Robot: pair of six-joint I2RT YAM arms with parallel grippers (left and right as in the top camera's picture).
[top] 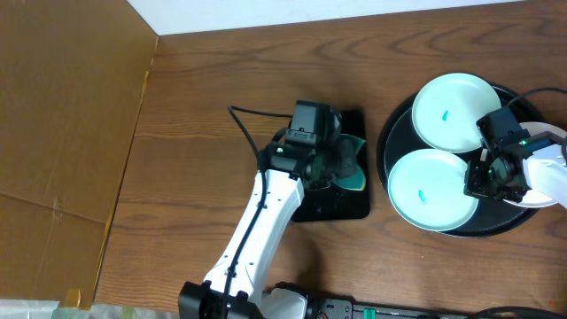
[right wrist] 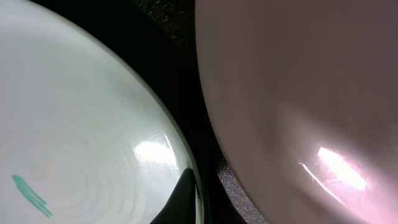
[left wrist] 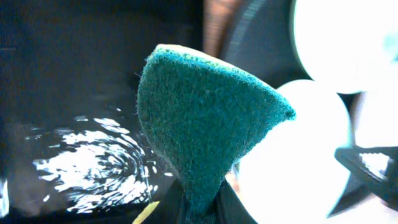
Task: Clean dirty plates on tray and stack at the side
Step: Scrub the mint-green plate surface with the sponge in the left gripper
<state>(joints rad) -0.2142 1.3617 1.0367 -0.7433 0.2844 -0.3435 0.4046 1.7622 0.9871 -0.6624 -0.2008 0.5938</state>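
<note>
At the table's right edge, plates (top: 431, 189) look slick, rigid; take a rim; left gripper (top: 337, 165) clamps sponge (left wrist: 205, 124); right gripper (top: 490, 177) gap unclear.

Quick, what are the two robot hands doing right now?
Left gripper: fingers closed on the green sponge.
Right gripper: cannot be told.

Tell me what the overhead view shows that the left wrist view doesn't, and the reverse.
Only overhead: the left arm and right arm, the whole tray, teal smears on the far plate and near plate. Only left wrist: the sponge's fuzzy weave, its bottom pinched in the left claw, rippled liquid in the small tray. Both: sponge, both plates, small tray.
</note>
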